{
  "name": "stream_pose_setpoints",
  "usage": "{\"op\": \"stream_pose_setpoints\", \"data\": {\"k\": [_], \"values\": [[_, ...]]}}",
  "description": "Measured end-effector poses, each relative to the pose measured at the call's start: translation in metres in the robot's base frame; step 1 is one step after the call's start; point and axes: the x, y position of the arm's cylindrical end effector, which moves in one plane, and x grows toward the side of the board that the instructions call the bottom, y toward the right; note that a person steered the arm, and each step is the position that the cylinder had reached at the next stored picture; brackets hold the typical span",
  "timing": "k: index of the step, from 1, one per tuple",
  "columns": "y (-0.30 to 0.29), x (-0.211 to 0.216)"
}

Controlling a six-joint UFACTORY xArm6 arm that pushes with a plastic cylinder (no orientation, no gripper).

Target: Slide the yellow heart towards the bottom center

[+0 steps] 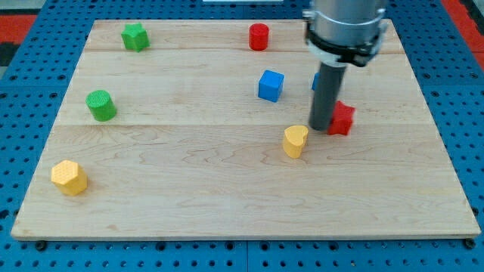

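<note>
In the one camera view, my tip (325,128) was moving just up and right of the yellow heart (296,140), right of the worktop (189,219) centre, touching the red block (342,119). No claw here, so nothing was held. A glancing push could have spun the heart leftward or dragged the red block along.

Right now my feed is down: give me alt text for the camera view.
My tip is moving just up and to the right of the yellow heart, with a red block close on its right. Elsewhere on the wooden board: a blue cube, red cylinder, two green blocks, a yellow hexagonal block.
</note>
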Motion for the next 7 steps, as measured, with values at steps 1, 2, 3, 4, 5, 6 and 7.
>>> {"op": "stream_pose_setpoints", "data": {"k": [1,2,3,4,5,6,7], "values": [[0.002,0.017],[-0.028,0.021],[-0.059,0.021],[-0.088,0.024],[-0.092,0.015],[-0.096,0.006],[-0.115,0.007]]}}
